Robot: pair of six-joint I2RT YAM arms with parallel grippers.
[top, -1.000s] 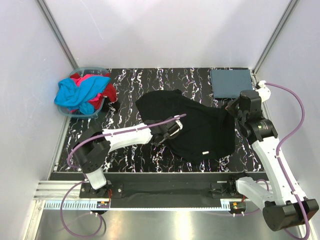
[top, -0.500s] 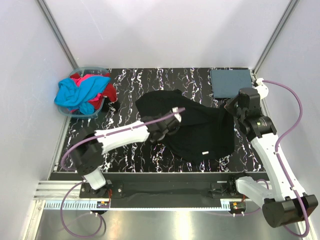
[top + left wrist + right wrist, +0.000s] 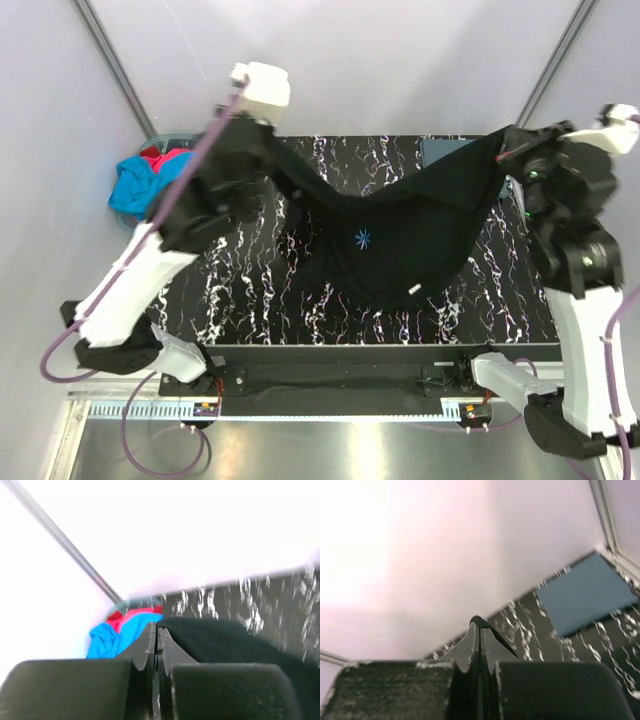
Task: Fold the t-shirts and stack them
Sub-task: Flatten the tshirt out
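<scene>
Above table (image 3: 240,290) centre | black shirt (image 3: 410,250) hangs spread in mid-air, starburst print (image 3: 362,238) showing | left gripper (image 3: 156,630) clamped tight on one top corner | right gripper (image 3: 479,625) clamped tight on the other | cyan and red shirts (image 3: 150,185) heaped far left

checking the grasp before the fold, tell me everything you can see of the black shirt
Soft plain black shirt with a small light-blue starburst near its middle and a tiny white tag by the lower edge. It is held up and stretched: the left fingers pinch one top corner, the right fingers the other. Its top edge sags between them and the body hangs toward the table; contact there is unclear.
</scene>
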